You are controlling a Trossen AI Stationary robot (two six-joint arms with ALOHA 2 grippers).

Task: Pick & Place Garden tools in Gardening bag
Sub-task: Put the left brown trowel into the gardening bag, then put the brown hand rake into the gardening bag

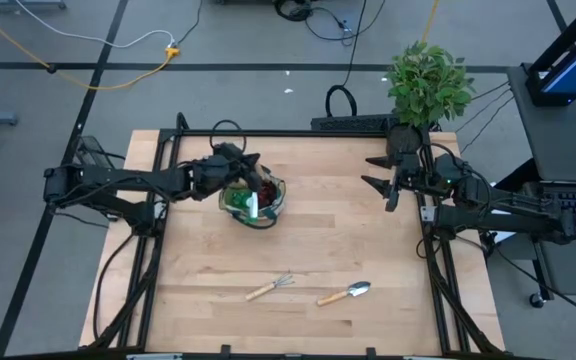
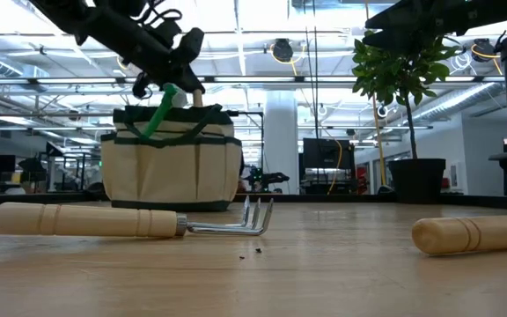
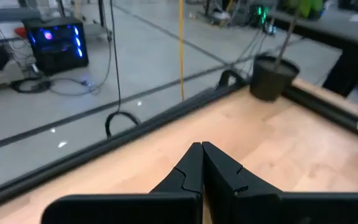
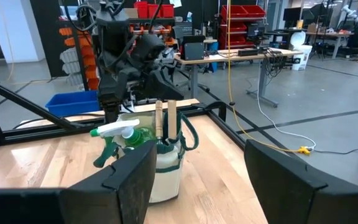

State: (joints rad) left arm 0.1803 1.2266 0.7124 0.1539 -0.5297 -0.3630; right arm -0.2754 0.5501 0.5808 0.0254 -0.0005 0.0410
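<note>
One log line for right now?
left gripper: shut, over gardening bag | right gripper: open, idle by plant | on table: hand rake, trowel

- Plant [image 1: 428, 80] in a dark pot [image 3: 273, 76] at the bench's [image 1: 308, 240] far right corner.
- Yellow cable [image 1: 78, 70] on the floor.
- Blue bin [image 4: 73, 102] and red bins [image 4: 241, 11] in the room beyond.
</note>
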